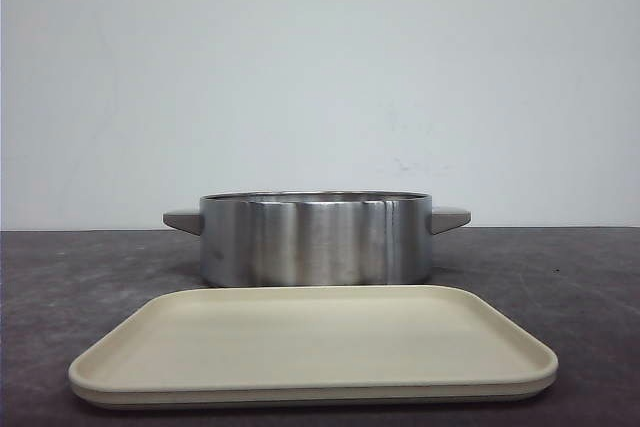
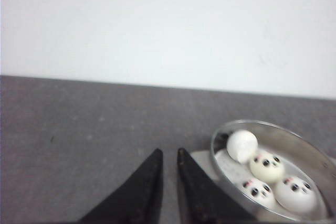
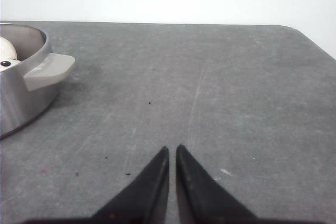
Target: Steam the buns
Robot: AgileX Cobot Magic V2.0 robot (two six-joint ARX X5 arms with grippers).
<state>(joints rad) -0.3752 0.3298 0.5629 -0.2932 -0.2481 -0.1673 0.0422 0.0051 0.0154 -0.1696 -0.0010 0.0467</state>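
From the front, your pot (image 1: pixel 316 239) wall hides the buns (image 2: pixel 266 166); both the left pincer (image 2: pixel 169 157) and the right pincer (image 3: pixel 172 153) sit nearly closed, holding nothing.

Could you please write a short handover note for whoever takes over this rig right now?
Left gripper: shut, empty, over bare table beside the pot.
Right gripper: shut, empty, on the pot's other side.
Buns: all four sit inside the steel pot; one faces away.
Beige tray: empty, in front of the pot.
Done: buns loaded.
Left: no lid is in view; probably cover or start steaming.
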